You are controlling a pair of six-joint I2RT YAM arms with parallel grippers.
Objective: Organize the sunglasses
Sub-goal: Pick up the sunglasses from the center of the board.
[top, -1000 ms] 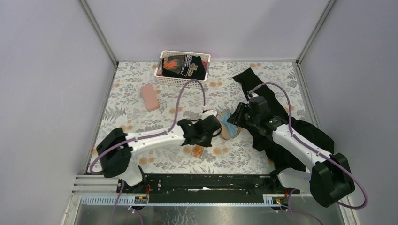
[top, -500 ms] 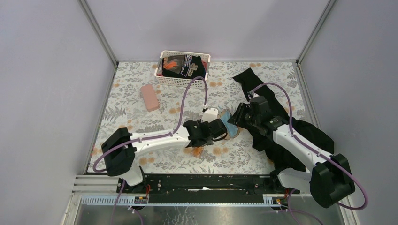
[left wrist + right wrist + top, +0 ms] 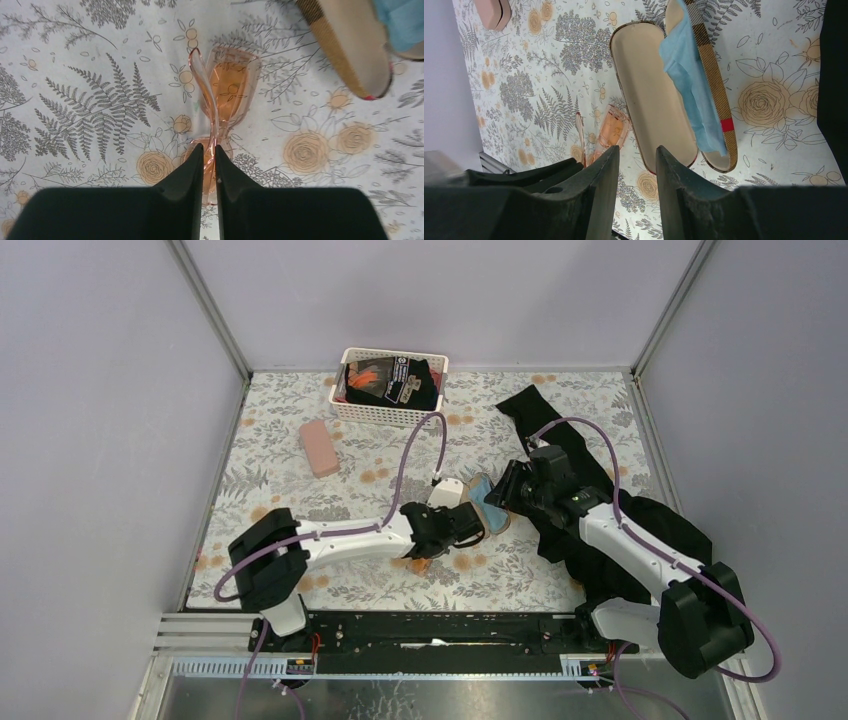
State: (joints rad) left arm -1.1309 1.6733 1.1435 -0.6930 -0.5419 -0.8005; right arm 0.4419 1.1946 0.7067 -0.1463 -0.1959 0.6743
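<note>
From above, the white left arm [image 3: 350, 538] reaches over the fern-and-rose printed table [image 3: 290, 490] toward its middle, and the right arm [image 3: 620, 535] lies over a crumpled black cloth [image 3: 670, 525]; a white slatted basket [image 3: 392, 412] stands at the far edge, with a pink oblong case [image 3: 320, 447] near it. At the left wrist, the plastic-framed sunglasses with orange-pink lenses [image 3: 227, 90] lie on the table, one temple running between the left gripper [image 3: 209, 150] fingers, which are nearly pressed together; I cannot tell whether they pinch it. At the right wrist, the right gripper [image 3: 636, 150] hangs spread and empty above an open plaid case [image 3: 649, 100] holding a light-blue cloth [image 3: 689, 85], the sunglasses just beside the case
</note>
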